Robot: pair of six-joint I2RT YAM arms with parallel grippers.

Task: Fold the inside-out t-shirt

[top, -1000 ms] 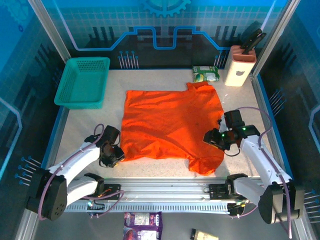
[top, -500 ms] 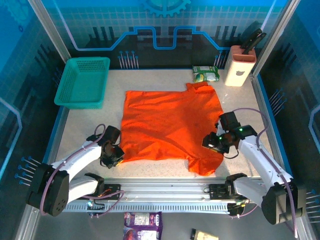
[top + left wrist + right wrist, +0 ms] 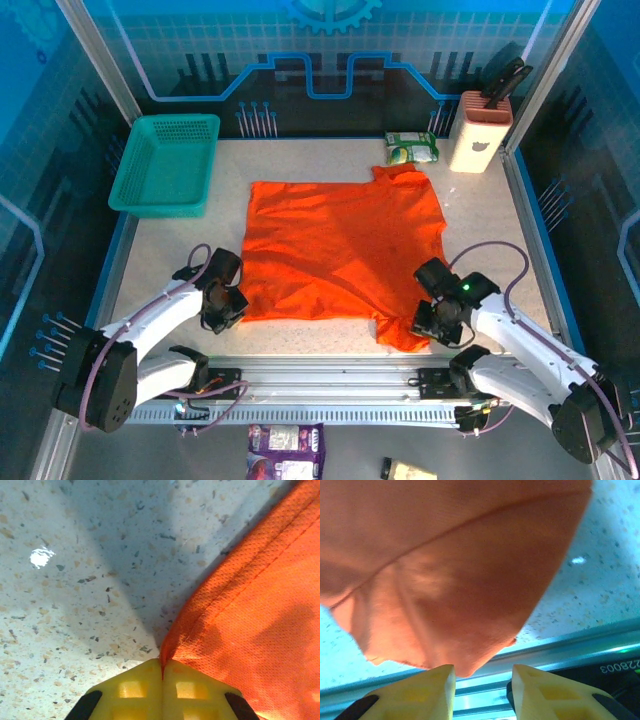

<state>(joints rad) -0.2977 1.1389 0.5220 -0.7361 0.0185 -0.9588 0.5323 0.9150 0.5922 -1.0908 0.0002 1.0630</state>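
Item 1. Inside-out t-shirt [image 3: 340,250]: bright orange, short-sleeved, lying spread and mostly flat over the middle of the tabletop [image 3: 480,215]. One sleeve points toward the far right corner. The other sleeve lies bunched by the near edge, right of centre. A stitched seam runs along the hem in the left wrist view [image 3: 250,630].

Item 2. Left gripper [image 3: 235,308]: at the shirt's near left corner, low on the tabletop. Its yellow fingers [image 3: 130,687] are pressed together with the hem corner pinched in the seam between them [image 3: 161,662].

Item 3. Right gripper [image 3: 422,330]: at the bunched sleeve by the near edge. Its fingers [image 3: 432,685] stand apart and released [image 3: 483,672]. The sleeve's rounded fold [image 3: 445,555] comes down to the gap. Contact cannot be told. The metal rail [image 3: 560,650] of the near edge lies beyond.

Item 4. Teal mesh basket [image 3: 165,163]: far left corner, well apart from the shirt.

Item 5. Knife block [image 3: 478,130]: far right corner, upright.

Item 6. Green packet [image 3: 412,148]: far edge, just beyond the far sleeve.
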